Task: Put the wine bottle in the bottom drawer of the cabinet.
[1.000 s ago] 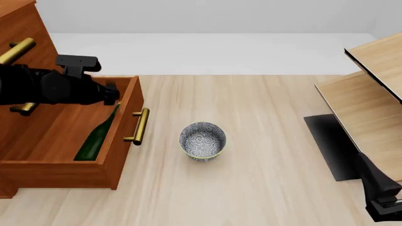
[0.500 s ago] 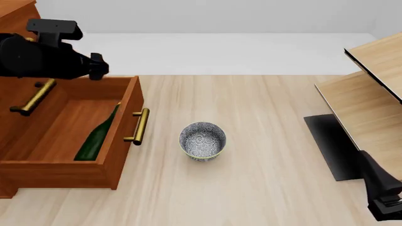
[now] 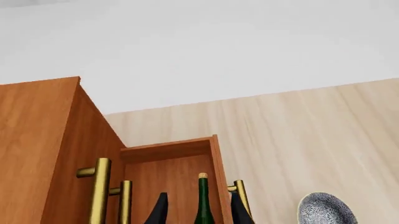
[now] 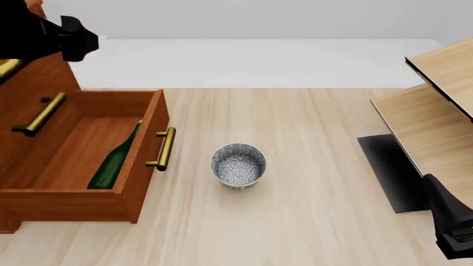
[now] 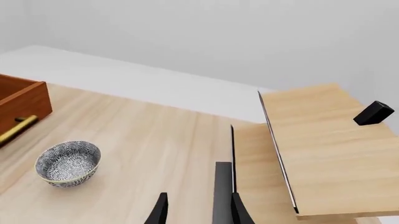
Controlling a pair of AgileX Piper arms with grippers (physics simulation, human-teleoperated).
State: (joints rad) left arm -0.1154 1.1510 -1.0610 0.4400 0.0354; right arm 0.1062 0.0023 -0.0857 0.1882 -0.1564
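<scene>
The dark green wine bottle [image 4: 114, 158] lies slanted inside the open bottom drawer [image 4: 145, 166] of the reddish-brown cabinet [image 4: 33, 88], its cork toward the back. My left gripper [image 4: 80, 39] hovers high above the cabinet's back corner, well clear of the bottle. In the left wrist view the left gripper [image 3: 199, 212] is open, and the bottle [image 3: 203, 205] shows far below between its two dark fingertips [image 3: 160, 210]. My right gripper [image 5: 198, 212] is open and empty at the near right, by the pale rack.
A patterned bowl [image 4: 238, 165] stands on the table right of the drawer's brass handle [image 4: 163, 148]. A pale wood rack [image 4: 432, 111] with a black base [image 4: 390, 172] fills the right side. The right arm [image 4: 449, 227] sits at the near right corner.
My left arm has risen and pulled back to the left, from over the drawer to above the cabinet top. The bottle stays lying in the drawer. The right arm has barely moved.
</scene>
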